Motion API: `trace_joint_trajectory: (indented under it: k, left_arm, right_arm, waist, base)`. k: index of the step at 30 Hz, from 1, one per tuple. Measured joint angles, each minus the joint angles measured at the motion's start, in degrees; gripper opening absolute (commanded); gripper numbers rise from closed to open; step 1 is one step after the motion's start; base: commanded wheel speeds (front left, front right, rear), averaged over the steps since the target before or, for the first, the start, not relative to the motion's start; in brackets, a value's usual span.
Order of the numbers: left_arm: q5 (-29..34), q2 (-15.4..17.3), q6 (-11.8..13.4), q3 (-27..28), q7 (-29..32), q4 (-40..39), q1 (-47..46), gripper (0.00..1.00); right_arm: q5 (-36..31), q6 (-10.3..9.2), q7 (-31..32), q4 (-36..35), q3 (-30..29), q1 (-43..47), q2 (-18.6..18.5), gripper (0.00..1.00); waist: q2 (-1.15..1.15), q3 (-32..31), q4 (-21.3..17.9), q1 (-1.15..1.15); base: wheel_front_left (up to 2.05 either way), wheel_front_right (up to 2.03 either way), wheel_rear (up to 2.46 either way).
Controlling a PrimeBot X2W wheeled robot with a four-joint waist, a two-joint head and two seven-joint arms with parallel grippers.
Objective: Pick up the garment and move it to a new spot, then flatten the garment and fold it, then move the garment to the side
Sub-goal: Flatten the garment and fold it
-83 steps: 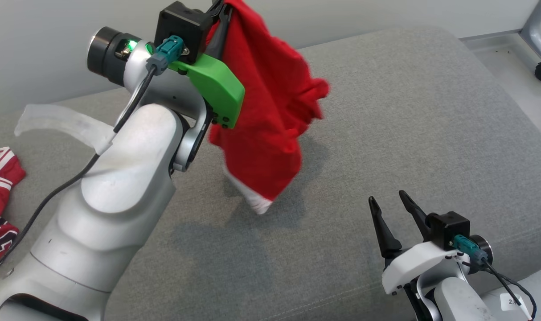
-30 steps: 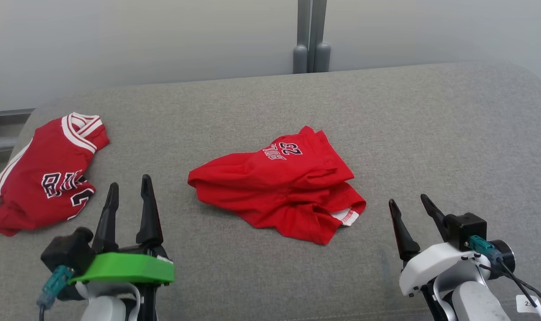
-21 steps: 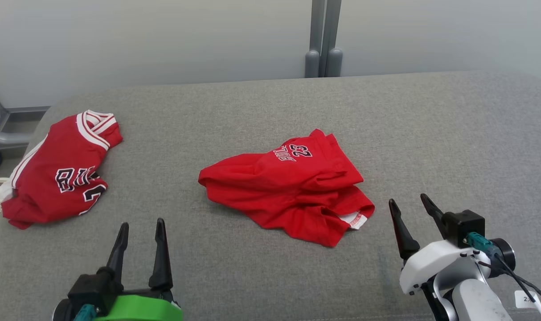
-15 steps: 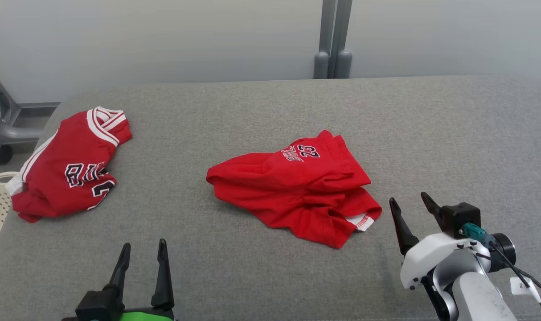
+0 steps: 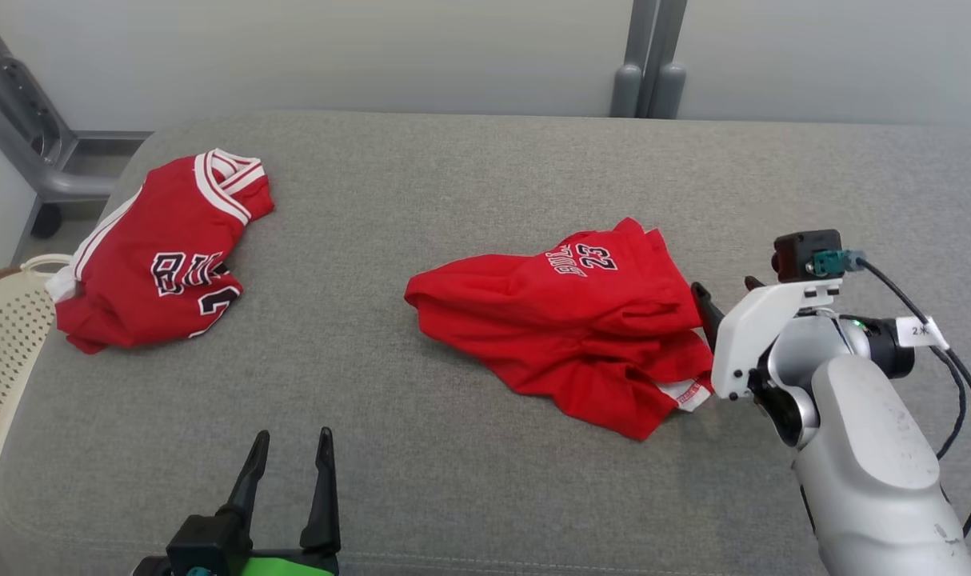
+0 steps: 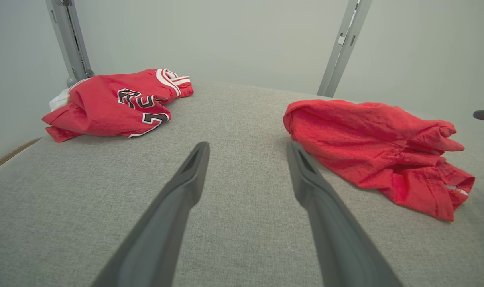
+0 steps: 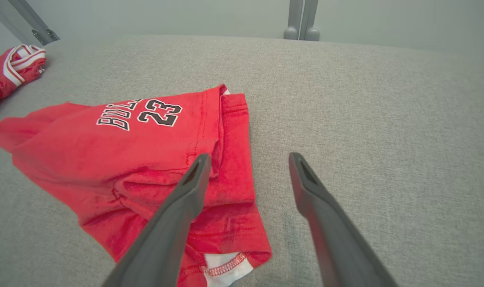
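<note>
In the head view, the garment [image 5: 557,320] lies crumpled near the middle of the gray padded surface [image 5: 453,160], with the print "23" facing up. The right gripper [image 5: 724,286] is just beside the garment's right edge. Its fingers are spread apart and hold nothing (whether they touch the cloth, I cannot tell). The left gripper [image 5: 293,436] is at the lower edge, well apart from the garment, also fully spread and empty. A red jersey [image 5: 157,256] lies at the left end of the surface, and a pale basket [image 5: 5,352] stands beside that end.

In the left wrist view, the two fingers of the left gripper [image 6: 246,146] point over bare surface, with nothing between them. The garment [image 6: 365,135] is ahead to the right and the jersey [image 6: 114,103] is ahead to the left.

In the right wrist view, the right gripper [image 7: 248,157] is wide apart above the garment's [image 7: 126,151] edge. One finger is over the red cloth and the other is over bare surface. A white hem piece [image 7: 226,271] shows at the garment's lower corner.
</note>
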Motion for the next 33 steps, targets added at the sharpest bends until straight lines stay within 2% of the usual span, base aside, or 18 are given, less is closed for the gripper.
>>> trace_joint_trajectory:
  k: [4, 11, 12, 13, 16, 25, 29, 33]
  left_arm:
    - [0.0, -0.1, -0.3, -0.6, 0.0, 0.4, -0.7, 1.0]
    - [-0.6, -0.1, -0.3, -1.6, 0.0, 1.0, -1.2, 1.0]
    - [-0.7, -0.1, -0.3, -1.6, 0.0, 1.1, -1.2, 1.0]
    - [-0.8, -0.1, -0.2, -1.7, 0.0, 1.2, -1.2, 1.0]
    - [-1.0, -0.1, 0.0, -1.9, 0.0, 1.3, -1.2, 1.0]
    - [-1.5, -0.1, 0.1, -1.9, 0.0, 1.7, -1.1, 1.0]
    - [-1.6, -0.1, 0.5, -1.6, 0.0, 1.8, -1.1, 1.0]
    - [-1.7, -0.1, 0.7, -1.2, 0.0, 1.6, -0.9, 1.0]
  right_arm:
    - [0.4, 0.0, 2.0, 5.0, 0.6, -3.7, 0.0, 1.0]
    - [3.2, 0.0, 1.4, 11.7, 3.1, -7.2, 0.1, 1.0]
    - [3.3, 0.0, 1.3, 12.6, 3.2, -7.3, 0.1, 0.78]
    - [3.3, 0.0, 1.0, 13.3, 3.4, -7.5, 0.0, 0.48]
    - [3.9, 0.0, 0.3, 15.2, 3.9, -8.3, 0.0, 0.0]
    - [4.9, 0.0, -3.2, 17.1, 5.0, -9.4, 0.0, 0.0]
    - [6.6, 0.0, -3.2, 13.2, 4.6, -7.1, 0.1, 0.0]
    - [5.2, 0.0, -1.3, 6.2, 1.2, -0.1, 0.1, 0.0]
  waist:
    - [0.0, 1.2, 1.3, 0.0]
    - [0.0, 2.7, 3.0, 0.0]
    - [0.0, 2.7, 3.2, 0.0]
    - [0.0, 2.7, 3.3, 0.0]
    - [0.0, 2.6, 3.3, 0.0]
    - [0.0, 1.7, 2.4, 0.0]
    - [0.0, 1.2, 1.2, 0.0]
    - [0.0, 0.9, -0.3, 0.0]
  base:
    - [0.0, 0.0, 0.0]
    - [0.0, 0.0, 0.0]
    - [0.0, 0.0, 0.0]
    - [0.0, 0.0, 0.0]
    - [0.0, 0.0, 0.0]
    - [0.0, 0.0, 0.0]
    - [0.0, 0.0, 0.0]
    - [0.0, 0.0, 0.0]
